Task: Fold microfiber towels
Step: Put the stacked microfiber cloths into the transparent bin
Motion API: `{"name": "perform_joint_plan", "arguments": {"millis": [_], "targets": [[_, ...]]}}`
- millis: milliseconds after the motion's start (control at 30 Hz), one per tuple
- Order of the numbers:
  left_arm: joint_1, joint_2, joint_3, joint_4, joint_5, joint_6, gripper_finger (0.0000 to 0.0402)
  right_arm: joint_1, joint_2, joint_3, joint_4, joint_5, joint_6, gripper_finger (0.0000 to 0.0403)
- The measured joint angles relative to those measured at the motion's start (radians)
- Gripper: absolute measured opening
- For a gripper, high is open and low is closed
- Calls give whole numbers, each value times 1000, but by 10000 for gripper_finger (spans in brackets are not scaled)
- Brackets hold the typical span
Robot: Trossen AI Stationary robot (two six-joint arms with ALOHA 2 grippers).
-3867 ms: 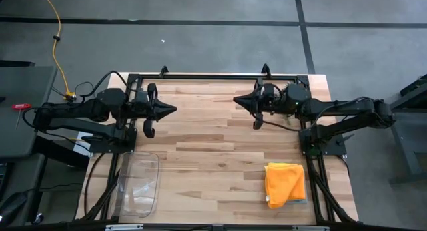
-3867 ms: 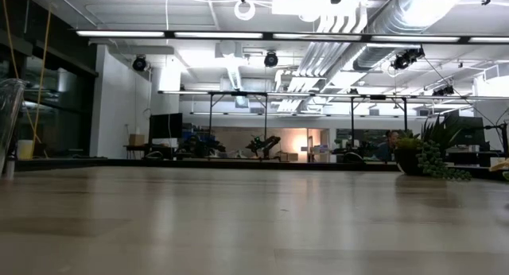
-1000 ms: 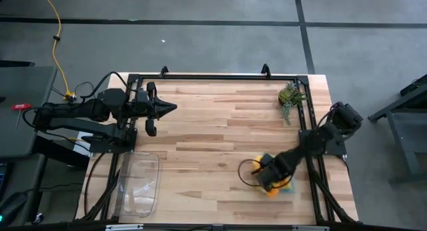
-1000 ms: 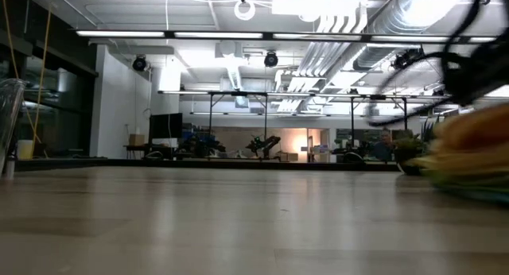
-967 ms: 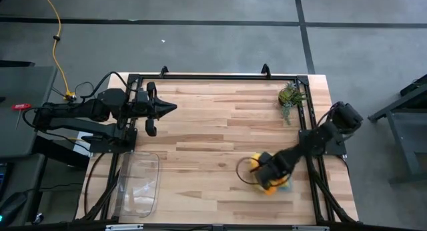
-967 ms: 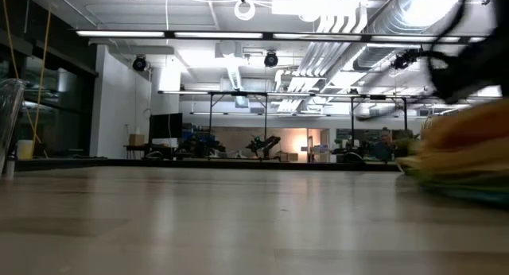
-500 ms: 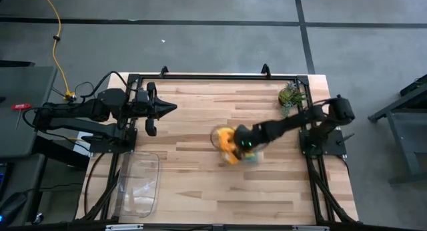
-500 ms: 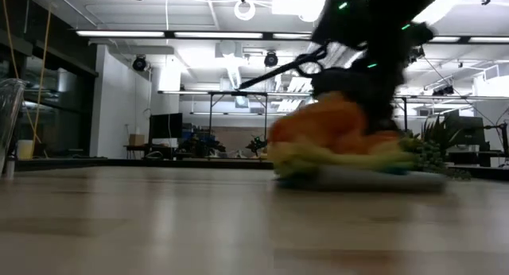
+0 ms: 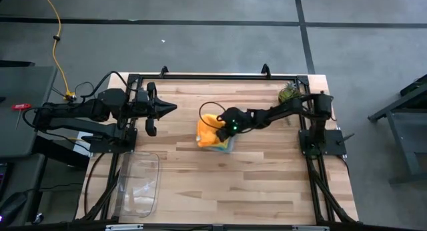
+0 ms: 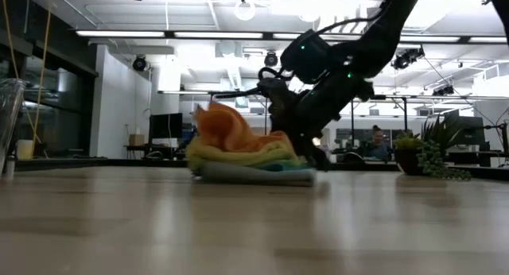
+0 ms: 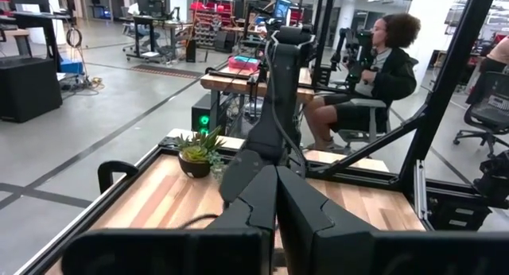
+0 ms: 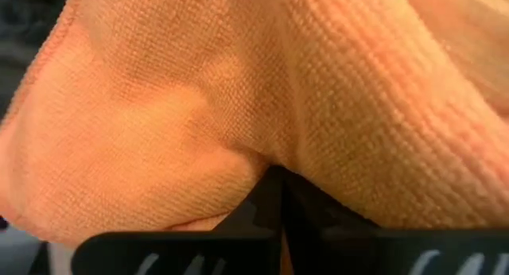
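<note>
Right gripper (image 9: pixel 225 126) closed, pressing on orange towel (image 9: pixel 207 127) on top of towel stack (image 10: pixel 250 165), stack near table (image 9: pixel 200 171) centre. Left gripper (image 9: pixel 171 109) closed, empty, waiting at left rear.

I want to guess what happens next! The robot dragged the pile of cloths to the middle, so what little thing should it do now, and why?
Probably lift off: the right end effector is shut and only pressing on the orange towel topping the towel stack, which now rests mid-table. Opening would then let it grasp the top cloth for spreading. The left end effector waits shut at the table's far left.
</note>
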Motion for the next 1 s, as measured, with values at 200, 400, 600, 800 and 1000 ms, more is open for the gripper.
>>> {"name": "perform_joint_plan", "arguments": {"millis": [200,400,600,800,1000], "targets": [[0,0,0,0,0,-15,0,63,33,0,73,-19,-19,0],[0,0,0,0,-1,-22,0,74,35,-2,120,49,60,0],[0,0,0,0,-1,-37,0,65,36,-2,135,76,41,0],[0,0,0,0,-1,-49,0,65,-42,-4,129,83,-77,0],[0,0,0,0,-2,-16,0,26,-259,-4,-53,81,-257,0]]}}
